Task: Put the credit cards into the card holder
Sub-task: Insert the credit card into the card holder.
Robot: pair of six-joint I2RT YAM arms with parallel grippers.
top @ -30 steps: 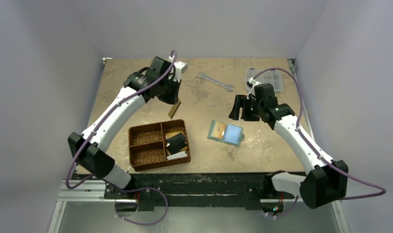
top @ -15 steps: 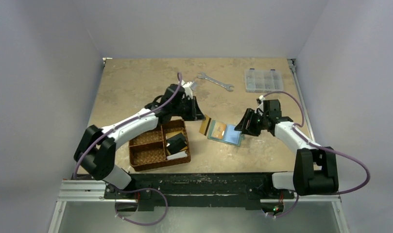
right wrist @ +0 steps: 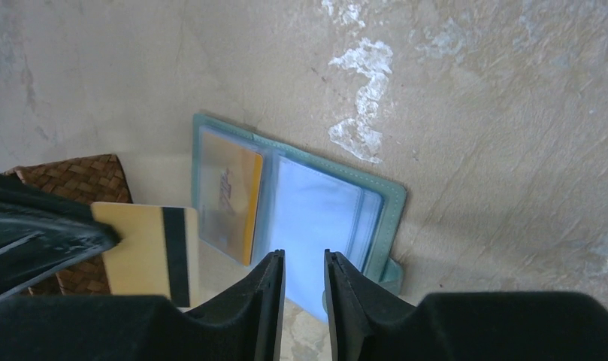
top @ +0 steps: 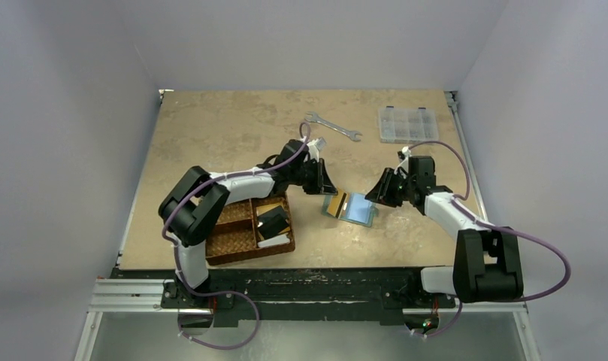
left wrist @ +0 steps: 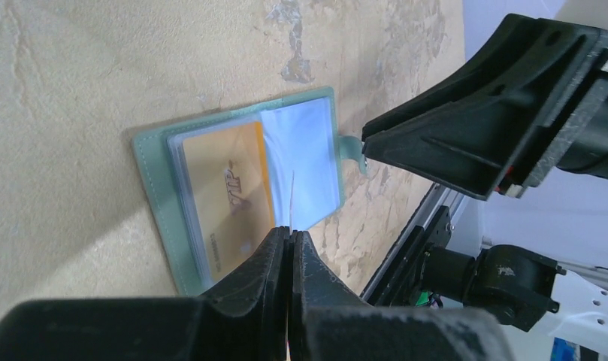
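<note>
Where it sits pocketed, the orange card (left wrist: 227, 201) reads "VIP".

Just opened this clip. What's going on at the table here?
The left gripper is shut on a yellow plastic card with a black stripe, holding it close beside the open grey-green card holder, which lies flat on the table. One orange card already sits in its left pocket. The right gripper hovers over the empty clear pockets, jaws slightly apart, holding nothing. Black and white cards lie in the brown woven basket.
</note>
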